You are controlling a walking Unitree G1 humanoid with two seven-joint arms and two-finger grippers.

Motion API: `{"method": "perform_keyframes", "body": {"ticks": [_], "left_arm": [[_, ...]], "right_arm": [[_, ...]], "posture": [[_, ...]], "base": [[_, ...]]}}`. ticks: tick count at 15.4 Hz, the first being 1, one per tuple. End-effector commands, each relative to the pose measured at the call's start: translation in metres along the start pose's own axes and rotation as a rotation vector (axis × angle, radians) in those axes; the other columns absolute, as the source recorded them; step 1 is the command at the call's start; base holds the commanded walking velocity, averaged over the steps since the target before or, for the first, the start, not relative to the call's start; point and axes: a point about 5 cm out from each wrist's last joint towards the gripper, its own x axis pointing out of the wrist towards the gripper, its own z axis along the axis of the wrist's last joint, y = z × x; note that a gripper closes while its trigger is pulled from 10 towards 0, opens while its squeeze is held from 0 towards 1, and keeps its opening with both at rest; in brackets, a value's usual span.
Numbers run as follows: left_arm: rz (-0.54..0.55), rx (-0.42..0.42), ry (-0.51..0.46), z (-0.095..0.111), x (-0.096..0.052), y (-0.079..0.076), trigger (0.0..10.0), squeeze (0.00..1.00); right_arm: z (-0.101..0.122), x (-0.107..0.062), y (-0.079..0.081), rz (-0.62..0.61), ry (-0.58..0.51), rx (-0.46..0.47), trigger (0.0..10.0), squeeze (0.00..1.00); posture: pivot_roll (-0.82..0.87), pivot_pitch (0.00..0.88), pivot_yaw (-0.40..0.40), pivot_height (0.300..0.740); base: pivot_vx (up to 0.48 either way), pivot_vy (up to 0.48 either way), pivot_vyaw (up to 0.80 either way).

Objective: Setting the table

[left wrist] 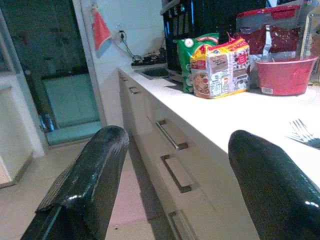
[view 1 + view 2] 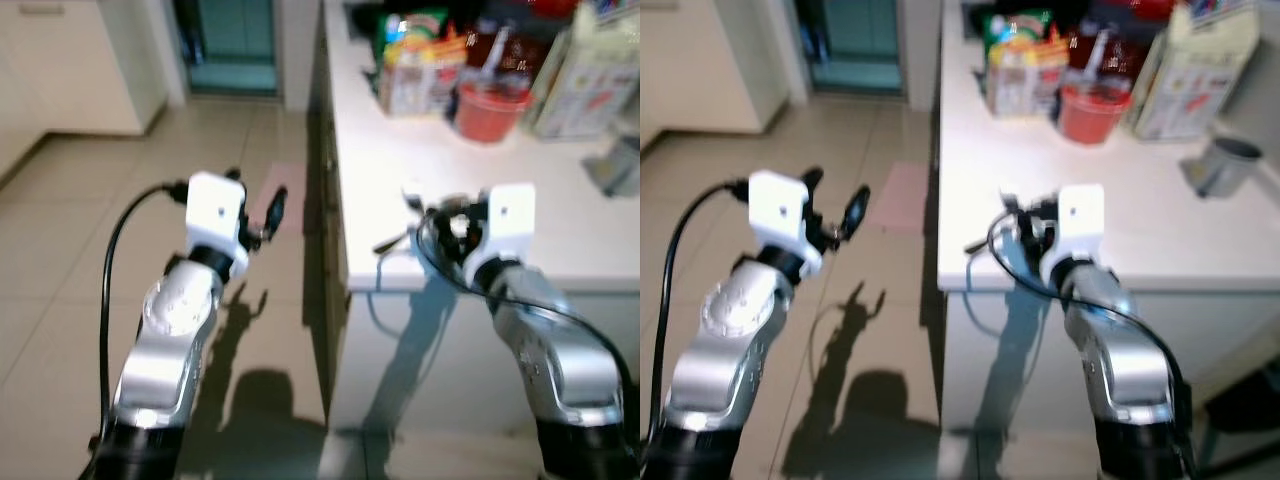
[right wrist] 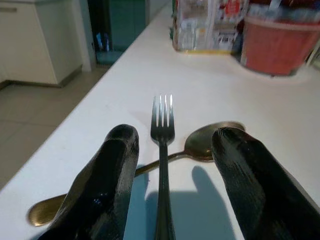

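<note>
Two utensils on the white counter (image 2: 560,230) near its front edge: a fork (image 3: 162,145) and a brass-toned spoon (image 3: 200,147). From my right wrist cam the fork lies across the spoon's handle, tines pointing toward the back of the counter, spoon bowl just off to one side of the fork head. Both flat on the surface.

Right gripper (image 3: 172,185) is over the counter's front corner, right above the fork handle. Fingers spread, one either side of the handle, not gripping anything. I can't tell if the tips touch the counter.

Left gripper (image 2: 262,215) is off the counter, held out over the tiled floor (image 2: 70,250) beside the cabinet front. Fingers spread wide, nothing between them. Its wrist cam looks along the drawer handles (image 1: 170,135) and across the countertop; fork tines are just visible at that frame's edge.

Back of the counter, well apart from the utensils: a red bowl (image 2: 490,108), a multi-pack of instant noodles (image 1: 220,67) with a green packet (image 1: 192,55) behind it, and a white carton (image 2: 1190,75). A grey metal cup (image 2: 1225,165) sits further along toward my right.

Head views are blurred, so finer detail on the counter clutter isn't readable. Pink mat (image 2: 902,195) on the floor ahead of the left arm.
</note>
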Motion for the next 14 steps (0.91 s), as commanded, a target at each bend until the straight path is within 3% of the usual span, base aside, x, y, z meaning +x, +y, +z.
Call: {"method": "perform_keyframes", "body": {"ticks": [1, 4, 7, 14], "left_arm": [[0.024, 0.025, 0.011, 0.0002, 0.0008, 0.003, 10.0, 0.0], [0.036, 0.019, 0.038, -0.0021, 0.0032, -0.0008, 10.0, 0.0], [0.076, 0.028, 0.038, -0.0028, 0.0048, 0.0004, 10.0, 0.0], [0.094, 0.034, 0.043, -0.0028, 0.0096, 0.0012, 10.0, 0.0]], "right_arm": [[0.005, -0.0042, -0.0019, -0.009, -0.018, -0.014, 10.0, 0.0], [0.0057, -0.006, -0.0068, -0.032, -0.006, -0.034, 10.0, 0.0], [0.0054, -0.0054, -0.0058, -0.043, 0.002, -0.098, 10.0, 0.0], [0.0029, -0.0081, -0.0093, -0.079, 0.01, -0.058, 10.0, 0.0]], "posture": [[-0.04, 0.0, -0.018, 0.74], [-0.05, 0.0, -0.016, 0.74], [-0.05, 0.0, -0.021, 0.74], [-0.06, 0.0, -0.022, 0.74]], "base": [[0.0, 0.0, 0.0], [0.0, 0.0, 0.0], [0.0, -0.278, 0.0], [0.0, -0.325, 0.13]]}}
